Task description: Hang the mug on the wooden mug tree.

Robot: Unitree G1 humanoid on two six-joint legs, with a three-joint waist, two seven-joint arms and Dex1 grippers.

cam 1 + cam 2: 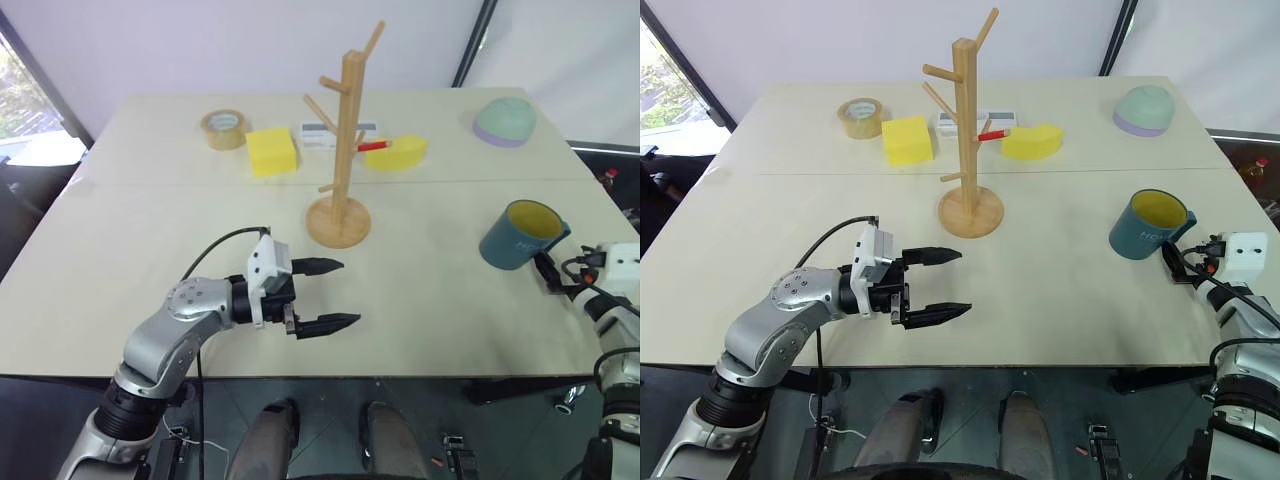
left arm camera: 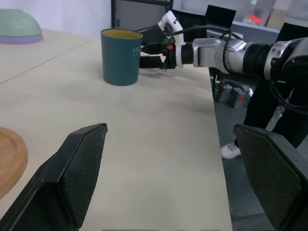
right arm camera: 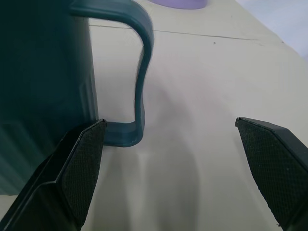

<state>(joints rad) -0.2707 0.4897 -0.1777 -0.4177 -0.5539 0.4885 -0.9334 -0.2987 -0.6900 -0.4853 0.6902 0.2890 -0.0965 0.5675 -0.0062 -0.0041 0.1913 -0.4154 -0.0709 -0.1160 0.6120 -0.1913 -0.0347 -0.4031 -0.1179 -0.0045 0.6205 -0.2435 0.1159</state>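
The teal mug (image 1: 519, 236) is stood upright, handle turned toward the spread, empty right gripper (image 2: 153, 55); the left gripper (image 1: 322, 294) is likewise spread wide.

the mug's (image 3: 43, 91) body is cut off by the frame edge in the right wrist view; its lettering (image 1: 1152, 238) is out of sight there.

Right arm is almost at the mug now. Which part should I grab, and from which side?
Take the mug by its loop handle. It stands upright with the handle turned toward the right gripper, whose jaws are open and level beside it, so come in from the robot's right and close across the loop. That likely leaves the mouth free for a peg of the mug tree.
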